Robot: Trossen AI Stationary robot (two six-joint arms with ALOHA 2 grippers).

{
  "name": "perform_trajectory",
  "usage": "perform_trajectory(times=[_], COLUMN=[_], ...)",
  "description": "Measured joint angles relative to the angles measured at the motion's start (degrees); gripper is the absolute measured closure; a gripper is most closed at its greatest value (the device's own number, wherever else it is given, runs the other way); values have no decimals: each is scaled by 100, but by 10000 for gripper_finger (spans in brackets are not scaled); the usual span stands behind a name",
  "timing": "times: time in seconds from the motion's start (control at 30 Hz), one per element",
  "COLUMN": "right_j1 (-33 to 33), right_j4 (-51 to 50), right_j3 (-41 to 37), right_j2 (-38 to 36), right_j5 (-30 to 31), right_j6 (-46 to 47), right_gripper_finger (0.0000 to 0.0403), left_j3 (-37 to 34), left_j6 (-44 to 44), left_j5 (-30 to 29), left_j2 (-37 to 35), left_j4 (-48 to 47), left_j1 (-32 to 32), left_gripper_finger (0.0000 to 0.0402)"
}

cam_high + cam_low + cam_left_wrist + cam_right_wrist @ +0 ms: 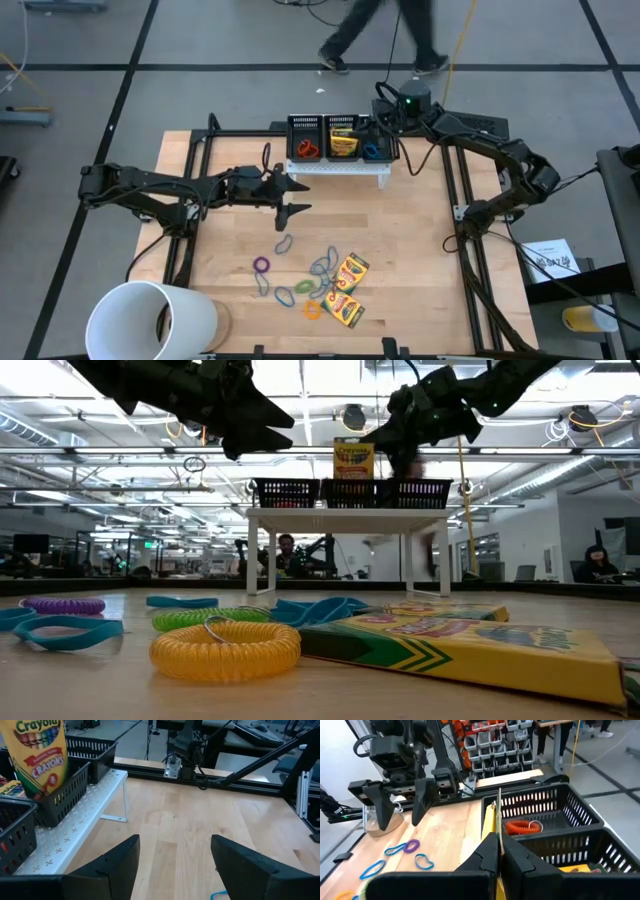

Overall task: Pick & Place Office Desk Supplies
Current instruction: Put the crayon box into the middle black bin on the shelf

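Right gripper (499, 851): fingers pinched on the thin cardboard edge of a crayon box (343, 141) standing upright in the middle black mesh bin (343, 124).

Left gripper (292, 197): fingers spread wide, empty, above bare wood worktop (420, 250).

At its 5 o'clock: coiled rubber-band loops (290, 297) and flat crayon boxes (346, 290).

White cup (150, 322) standing upright, 7 o'clock.

The bench (420, 260) is pale, smooth wood. The crayon boxes (345, 290) look like glossy printed card, and the bins (340, 127) are black mesh on a perforated white metal shelf (340, 168).
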Motion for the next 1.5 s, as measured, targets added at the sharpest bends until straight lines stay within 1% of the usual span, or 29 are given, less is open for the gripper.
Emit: perform_trajectory(times=[0.2, 0.87, 1.07, 1.13, 1.2, 1.33, 1.4, 1.5], right_j1=[-28, -26, -24, -28, -28, -24, -22, -24], right_j4=[-231, -427, -384, -376, -419, -468, -475, -482], right_j3=[0, 0, 0, 0, 0, 0, -4, -7], right_j2=[1, -4, 12, 40, 36, 44, 46, 49], right_j5=[15, 80, 832, 920, 818, 197, 67, 39], right_j6=[0, -42, -142, -238, -238, -209, -176, -174], right_gripper_finger=[403, 403, 393, 392, 395, 401, 400, 402], left_j3=[2, 2, 2, 4, 4, 4, 4, 4], left_j6=[2, -37, -37, -37, -37, -35, -37, -67], left_j5=[0, -2, -2, -2, -2, -4, 0, -5], left_j2=[0, 2, 2, 2, 2, 2, 2, 2], left_j4=[2, 4, 4, 4, 4, 4, 4, 4], left_j1=[0, 0, 0, 0, 0, 0, 22, 59], left_gripper_finger=[146, 146, 146, 146, 146, 146, 146, 146])
